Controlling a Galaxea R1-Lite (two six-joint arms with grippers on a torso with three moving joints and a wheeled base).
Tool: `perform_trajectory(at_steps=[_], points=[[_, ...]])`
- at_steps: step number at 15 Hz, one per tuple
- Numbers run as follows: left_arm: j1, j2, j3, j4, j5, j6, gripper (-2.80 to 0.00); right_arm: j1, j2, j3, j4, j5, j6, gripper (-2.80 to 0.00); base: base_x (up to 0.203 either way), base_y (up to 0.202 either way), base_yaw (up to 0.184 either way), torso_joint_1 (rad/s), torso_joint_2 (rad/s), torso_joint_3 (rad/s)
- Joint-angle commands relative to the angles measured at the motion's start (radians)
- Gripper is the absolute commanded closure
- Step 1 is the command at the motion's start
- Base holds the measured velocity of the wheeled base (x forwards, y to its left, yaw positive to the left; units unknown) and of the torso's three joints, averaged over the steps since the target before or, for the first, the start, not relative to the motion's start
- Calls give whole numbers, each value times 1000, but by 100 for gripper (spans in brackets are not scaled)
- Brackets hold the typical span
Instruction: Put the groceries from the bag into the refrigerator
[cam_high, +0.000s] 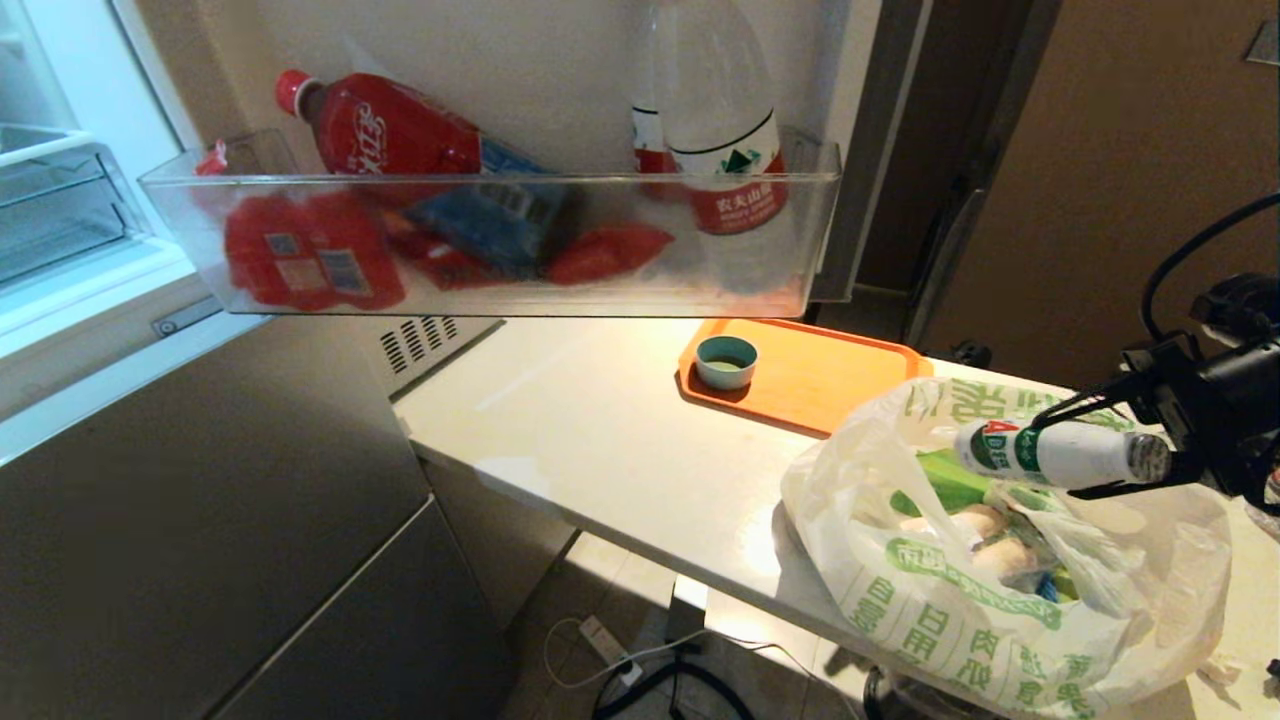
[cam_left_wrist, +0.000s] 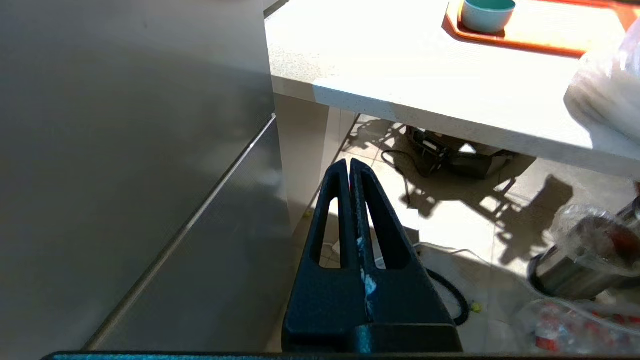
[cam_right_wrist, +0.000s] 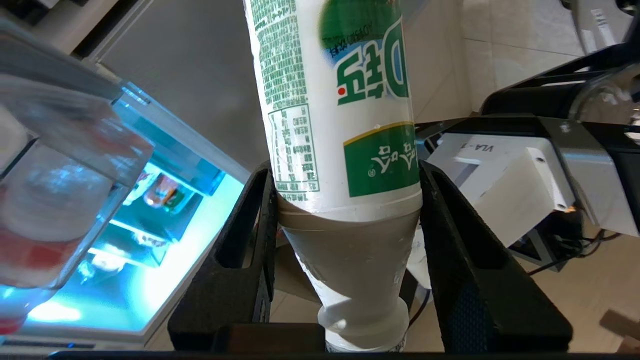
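Above the crinkly white plastic bag (cam_high: 1000, 590) on the bench (cam_high: 620, 450): right tool (cam_high: 1150, 455) grasping green-labelled white bottle (cam_high: 1050, 452); next, probably carrying across to clear door bin (cam_high: 480, 245). Left tool (cam_left_wrist: 350, 172) clenched, moving.

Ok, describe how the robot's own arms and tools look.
The left tool is matte black, two tapered fingers with slot cut-outs and white scuffs down the middle. The right tool has the same black slotted fingers; black cables loop above its black wrist in the head view.

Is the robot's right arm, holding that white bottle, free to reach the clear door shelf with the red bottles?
Probably yes: the right gripper grips the white bottle above the bag, with open air toward the door shelf, which is already crowded.
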Motion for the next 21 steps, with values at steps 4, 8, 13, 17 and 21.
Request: perform_trajectory(at_steps=[4, 8, 13, 17, 21], points=[[-1, 102, -222, 40, -65, 90, 0, 1, 6, -1, 9, 11, 2, 0, 0, 0, 0, 0, 0, 0], [-41, 455, -363, -33, -228, 220, 0, 2, 32, -3, 9, 33, 2, 0, 0, 0, 0, 0, 0, 0], [-97, 893, -419, -263, -492, 406, 0, 2, 65, -7, 9, 33, 0, 0, 0, 0, 0, 0, 0, 0], [-177, 1090, -447, -354, -547, 517, 0, 4, 65, -21, 9, 71, -1, 0, 0, 0, 0, 0, 0, 0], [-279, 1243, -451, -443, -550, 532, 0, 25, 70, -21, 9, 100, 2, 0, 0, 0, 0, 0, 0, 0]])
